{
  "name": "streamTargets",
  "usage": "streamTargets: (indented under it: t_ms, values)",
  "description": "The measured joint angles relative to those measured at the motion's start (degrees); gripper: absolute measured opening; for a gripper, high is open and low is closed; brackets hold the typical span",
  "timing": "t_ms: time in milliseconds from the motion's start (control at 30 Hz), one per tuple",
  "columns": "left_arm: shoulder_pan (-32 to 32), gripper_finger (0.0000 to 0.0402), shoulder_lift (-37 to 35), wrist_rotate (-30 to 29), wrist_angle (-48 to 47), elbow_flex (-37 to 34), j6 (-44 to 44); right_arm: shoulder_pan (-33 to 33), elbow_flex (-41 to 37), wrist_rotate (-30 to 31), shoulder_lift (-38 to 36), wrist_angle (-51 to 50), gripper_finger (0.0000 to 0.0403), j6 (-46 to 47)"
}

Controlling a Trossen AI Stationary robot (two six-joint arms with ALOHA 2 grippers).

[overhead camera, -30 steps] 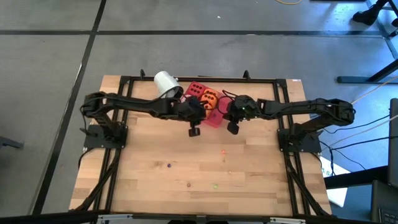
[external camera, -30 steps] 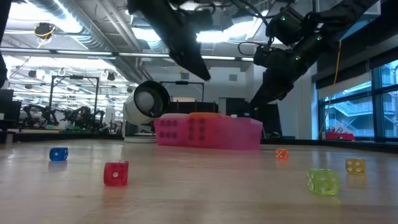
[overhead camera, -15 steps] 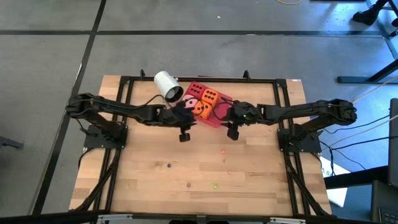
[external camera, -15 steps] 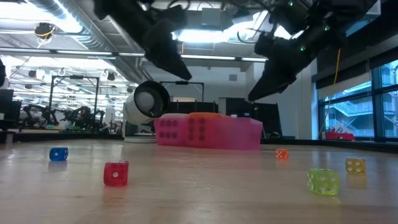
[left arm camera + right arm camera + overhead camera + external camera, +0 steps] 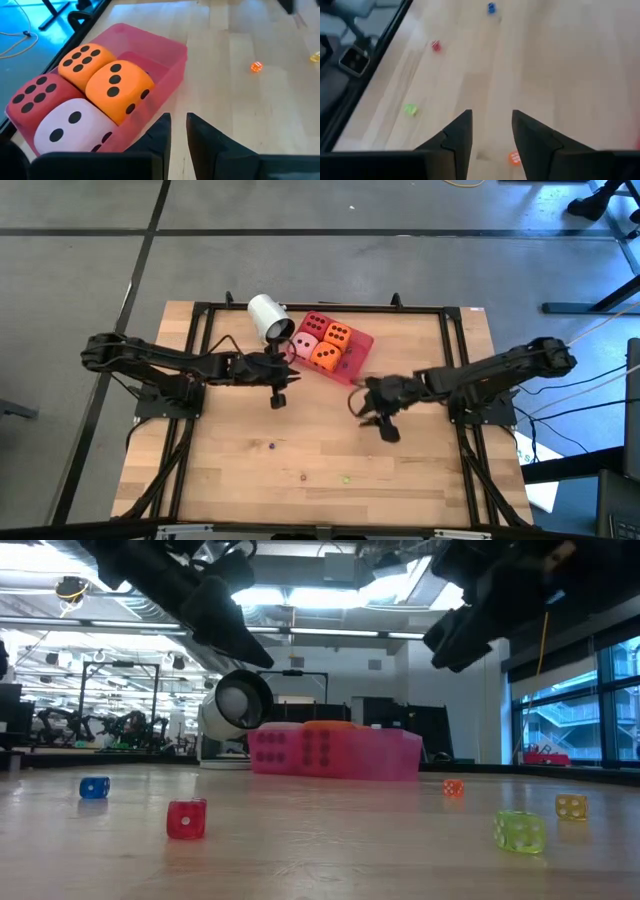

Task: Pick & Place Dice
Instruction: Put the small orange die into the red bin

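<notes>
- In the translucent pink rectangular plastic tray (image 5: 362, 347), which lies near the far edge of the pale wooden slatted table (image 5: 420, 460), sit all four soft cubes with dark pips.
- The red die (image 5: 318, 323) fills the tray's far corner toward the cup, and the pink die (image 5: 304, 344) lies beside it on the side nearer the left arm.
- One orange die (image 5: 337, 334) touches the red die; the other orange die (image 5: 324, 355) lies against the pink one, toward the tray's near wall.
- In the left wrist view the same four dice are packed tight: red (image 5: 36, 94), pink (image 5: 71, 126), and the two orange ones (image 5: 86, 58) (image 5: 119, 88).
- A white cylindrical cup (image 5: 268, 315) lies on its side just beside the tray, its mouth facing the tray's corner.
- The left gripper (image 5: 277, 393) hangs above the table just in front of the tray; its fingers (image 5: 161, 131) stand almost together with a thin slit between them, holding nothing.
- The right gripper (image 5: 384, 424) hangs over bare table in front of the tray and off to the right-arm side, well apart from it; its fingers (image 5: 460, 131) are parted, with nothing between them.
- Tiny dice lie scattered on the table in front of the tray: blue (image 5: 94, 787), red (image 5: 186, 819), green (image 5: 519, 831), yellow (image 5: 571, 805) and orange (image 5: 453, 788).
</notes>
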Motion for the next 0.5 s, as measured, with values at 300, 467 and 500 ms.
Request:
streamTargets:
  t_ms: [300, 467, 500]
  values:
    - [0.8, 0.0054, -0.11, -0.15, 1.46, -0.16, -0.01, 5.57, -0.05, 11.79, 7.18, -0.24, 0.0126, 0.08]
    - [0.78, 0.0052, -0.11, 0.69, 2.46, -0.16, -0.14, 5.53, -0.05, 11.45, 11.07, -0.21, 0.0125, 0.27]
    - [0.8, 0.0051, -0.11, 0.69, 2.72, -0.16, -0.28, 5.53, -0.05, 11.39, 11.72, 0.24, 0.0125, 0.27]
